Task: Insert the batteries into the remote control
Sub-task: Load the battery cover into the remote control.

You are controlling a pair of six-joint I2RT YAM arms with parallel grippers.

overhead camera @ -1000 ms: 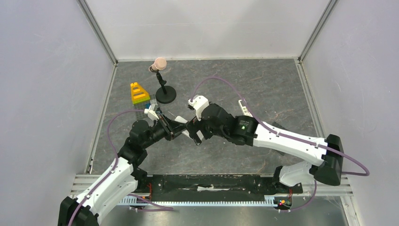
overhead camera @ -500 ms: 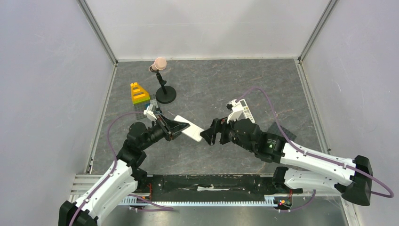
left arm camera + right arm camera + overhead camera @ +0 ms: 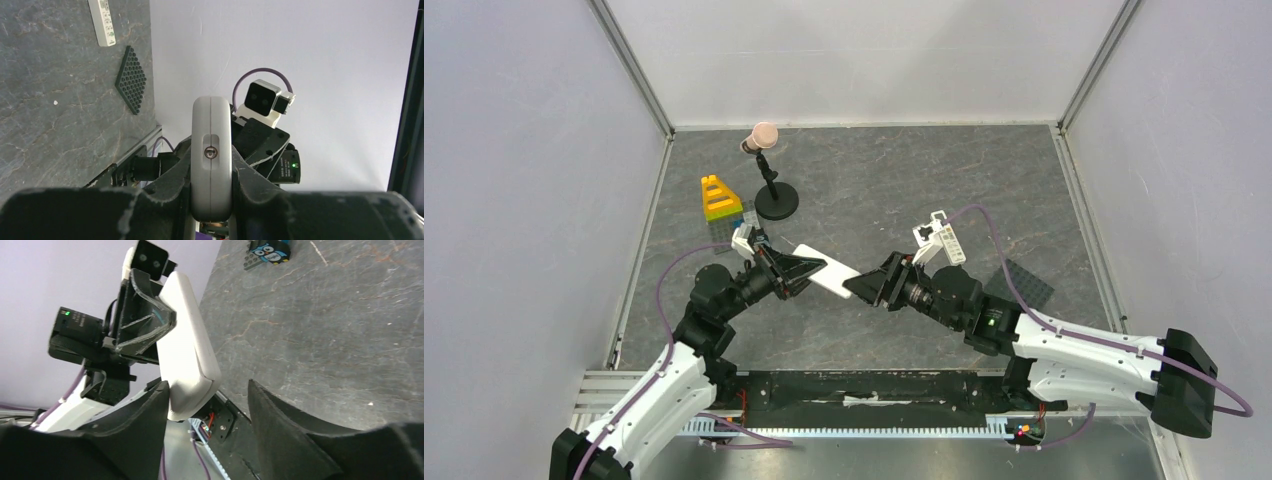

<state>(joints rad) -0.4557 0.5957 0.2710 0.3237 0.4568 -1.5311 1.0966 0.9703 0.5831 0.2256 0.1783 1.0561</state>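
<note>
Right gripper (image 3: 864,281) inching nearer, fingers spread, bracketing free end of white remote control (image 3: 836,279); left gripper (image 3: 809,272) clamping its 9 o'clock end. Likely needing centering before closing, avoiding twist.

You have on the bench:
- Remotes, two: one short white remote control (image 3: 826,270) mid-bench, one slimmer remote (image 3: 101,22) nearer the right edge.
- Black studded plate (image 3: 1025,285), one, by the right edge.
- Yellow-green brick stack (image 3: 717,198), one; owl-printed brick (image 3: 270,250), one; black stand (image 3: 776,203) with a pink ball on top, one; all towards the far-left corner.
</note>
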